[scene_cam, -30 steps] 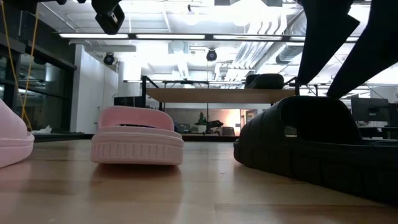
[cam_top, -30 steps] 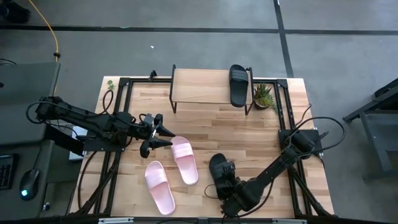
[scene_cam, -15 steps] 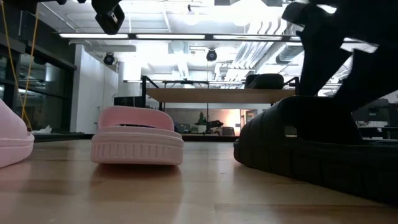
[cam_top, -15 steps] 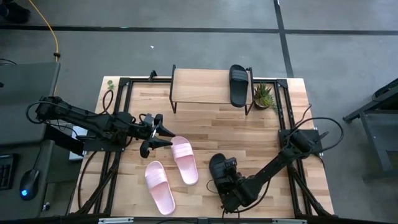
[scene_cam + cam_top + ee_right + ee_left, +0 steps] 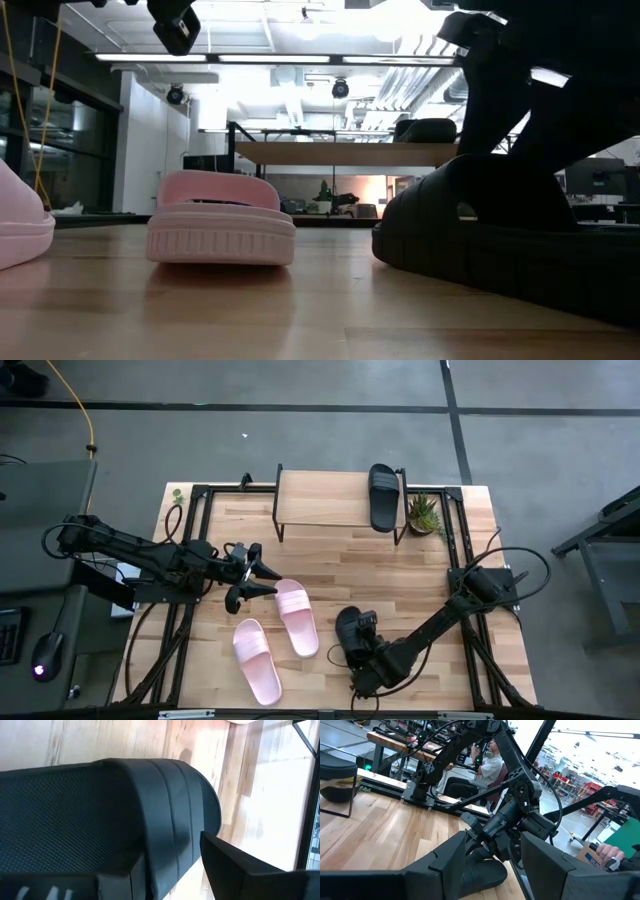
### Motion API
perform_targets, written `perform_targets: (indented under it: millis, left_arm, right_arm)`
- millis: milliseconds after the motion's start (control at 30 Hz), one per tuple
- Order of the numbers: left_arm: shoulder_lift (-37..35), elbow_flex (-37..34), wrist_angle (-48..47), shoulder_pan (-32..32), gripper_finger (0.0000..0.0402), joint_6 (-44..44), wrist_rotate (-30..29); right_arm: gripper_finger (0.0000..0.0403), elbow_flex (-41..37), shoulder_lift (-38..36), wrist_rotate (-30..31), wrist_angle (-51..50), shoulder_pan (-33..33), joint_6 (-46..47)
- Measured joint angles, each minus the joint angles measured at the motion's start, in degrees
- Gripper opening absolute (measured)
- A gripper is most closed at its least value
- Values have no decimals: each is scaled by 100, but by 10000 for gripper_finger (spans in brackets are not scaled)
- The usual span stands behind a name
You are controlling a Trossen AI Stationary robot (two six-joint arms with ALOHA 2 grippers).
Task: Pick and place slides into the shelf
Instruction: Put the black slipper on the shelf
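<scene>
One black slide [image 5: 348, 628] lies sole down on the table near its near edge, right of centre. My right gripper [image 5: 358, 643] is down on it and open, and the strap's side edge [image 5: 175, 820] stands between its fingers. The second black slide [image 5: 385, 497] lies on the right end of the shelf [image 5: 325, 500] at the far edge. Both pink slides [image 5: 297, 617] [image 5: 257, 660] lie sole down left of the black one. My left gripper [image 5: 270, 581] hovers open just left of the far pink slide, touching nothing. My right gripper comes at the black slide's strap [image 5: 150, 795] slanting down from the near right. One finger [image 5: 120, 877] has its tip hidden behind the strap and the other finger [image 5: 235, 865] is outside it. Whether the pads touch the strap, I cannot tell. The slide rests on the table.
A small potted plant [image 5: 423, 515] stands right of the shelf. Black frame rails [image 5: 200, 550] run along the table's left and right sides. Bare wood [image 5: 400, 565] lies between the shelf and the slides. A seated person [image 5: 492, 762] shows beyond the table.
My right gripper has moved a little toward the table's left and far edge, farther over the black slide's strap. The left arm and the pink slides have stayed where they were.
</scene>
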Motion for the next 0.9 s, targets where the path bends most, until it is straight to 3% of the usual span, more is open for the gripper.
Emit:
perform_targets:
  millis: [533, 900]
  left_arm:
    - [1, 0, 0, -1, 175, 0, 0]
    - [0, 0, 1, -2, 175, 0, -1]
  right_arm:
    - [10, 4, -9, -83, 2, -7, 173]
    - [3, 4, -11, -122, 2, -7, 279]
